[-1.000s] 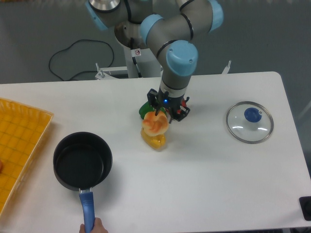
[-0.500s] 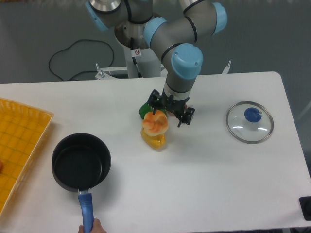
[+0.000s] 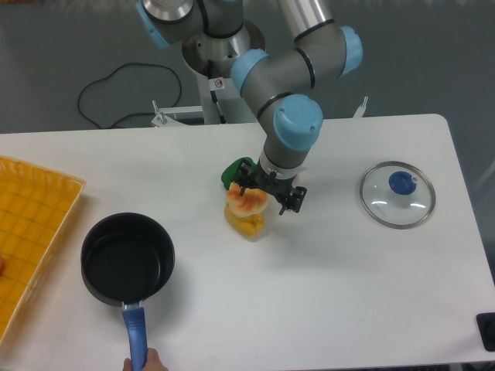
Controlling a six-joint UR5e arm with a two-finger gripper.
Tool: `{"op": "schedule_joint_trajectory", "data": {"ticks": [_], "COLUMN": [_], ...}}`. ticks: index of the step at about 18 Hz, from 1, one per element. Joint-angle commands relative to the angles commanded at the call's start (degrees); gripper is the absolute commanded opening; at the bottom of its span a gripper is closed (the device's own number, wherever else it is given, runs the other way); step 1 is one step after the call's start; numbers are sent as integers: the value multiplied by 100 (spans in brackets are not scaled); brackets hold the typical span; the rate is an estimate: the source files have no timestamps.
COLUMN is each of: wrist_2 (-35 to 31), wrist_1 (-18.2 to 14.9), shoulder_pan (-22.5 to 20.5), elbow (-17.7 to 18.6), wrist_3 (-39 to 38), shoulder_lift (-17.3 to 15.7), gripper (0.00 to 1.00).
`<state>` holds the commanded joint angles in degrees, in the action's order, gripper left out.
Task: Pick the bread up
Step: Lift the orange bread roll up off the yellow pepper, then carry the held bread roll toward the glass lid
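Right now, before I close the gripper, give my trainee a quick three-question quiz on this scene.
1. True or false: the bread sits inside the black saucepan.
2. Which object lies on the table at the far right? A) glass lid B) yellow tray C) yellow pepper
3. Fill in: the gripper hangs right over the ____.

Key: 1. False; the bread rests on the yellow pepper, apart from the saucepan. 2. A. 3. bread.
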<state>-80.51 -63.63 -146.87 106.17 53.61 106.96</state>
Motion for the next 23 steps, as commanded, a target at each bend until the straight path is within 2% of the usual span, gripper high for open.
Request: {"op": "schedule_joint_trajectory", "data": {"ticks": [2, 5, 8, 10, 14, 15, 19, 23], "wrist_2": [-9, 17, 35, 53, 44, 44, 44, 0], "wrist_1": [0, -9, -61, -70, -97, -97, -105, -412], "shoulder_pan": [9, 44, 44, 44, 53, 53, 62, 44], "elbow": [0, 0, 18, 44, 114, 114, 114, -70], "wrist_3": [0, 9, 210, 351, 369, 369, 369, 369], "shoulder_lift": [0, -9, 0, 0, -17, -26, -44, -140], "gripper": [96, 81, 59, 48, 8, 2, 0, 0]}}
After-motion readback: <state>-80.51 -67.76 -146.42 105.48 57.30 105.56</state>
